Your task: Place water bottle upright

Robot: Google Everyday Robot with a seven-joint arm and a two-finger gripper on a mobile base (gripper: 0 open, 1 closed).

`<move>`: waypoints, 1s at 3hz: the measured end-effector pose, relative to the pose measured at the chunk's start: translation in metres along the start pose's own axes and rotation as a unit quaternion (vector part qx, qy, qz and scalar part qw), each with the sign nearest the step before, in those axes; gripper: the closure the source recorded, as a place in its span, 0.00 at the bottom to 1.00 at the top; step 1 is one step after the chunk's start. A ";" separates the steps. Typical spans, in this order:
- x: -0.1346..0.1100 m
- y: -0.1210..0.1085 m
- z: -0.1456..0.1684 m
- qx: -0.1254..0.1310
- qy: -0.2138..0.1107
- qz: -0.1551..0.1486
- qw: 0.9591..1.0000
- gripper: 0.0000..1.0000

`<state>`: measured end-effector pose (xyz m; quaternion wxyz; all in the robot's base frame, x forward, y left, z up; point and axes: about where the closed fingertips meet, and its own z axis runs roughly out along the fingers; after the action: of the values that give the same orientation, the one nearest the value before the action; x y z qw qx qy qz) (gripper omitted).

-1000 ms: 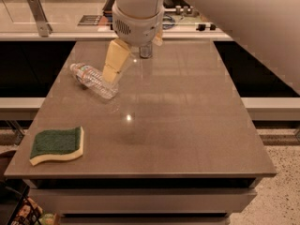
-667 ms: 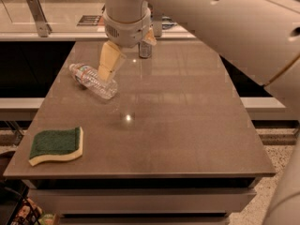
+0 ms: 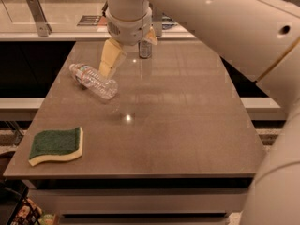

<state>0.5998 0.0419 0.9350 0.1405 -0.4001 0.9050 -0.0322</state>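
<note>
Water bottle [image 3: 93,81], small clear plastic, lay on its side on the gray table [image 3: 187,125]. The white gripper [image 3: 129,54] hung open just above it.

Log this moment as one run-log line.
task: not done | water bottle: lying on its side, table far-left | gripper: open, just above bottle | can: behind gripper | sponge: near-left corner

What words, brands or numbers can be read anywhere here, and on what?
None can be read outright.
On the water bottle: a label with red and blue marks, too blurred to read.
On the can: nothing legible.
On the dark plate at the back counter: too blurred to read.
On the gripper, open just above the bottle: no lettering.
</note>
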 end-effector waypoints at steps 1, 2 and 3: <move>-0.019 -0.005 0.015 -0.008 0.012 0.017 1.000 0.00; -0.037 -0.002 0.028 -0.014 0.020 0.026 0.999 0.00; -0.054 0.016 0.041 -0.030 0.021 0.010 0.999 0.00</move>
<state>0.6347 0.0945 0.9054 0.1094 -0.3948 0.9122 -0.0120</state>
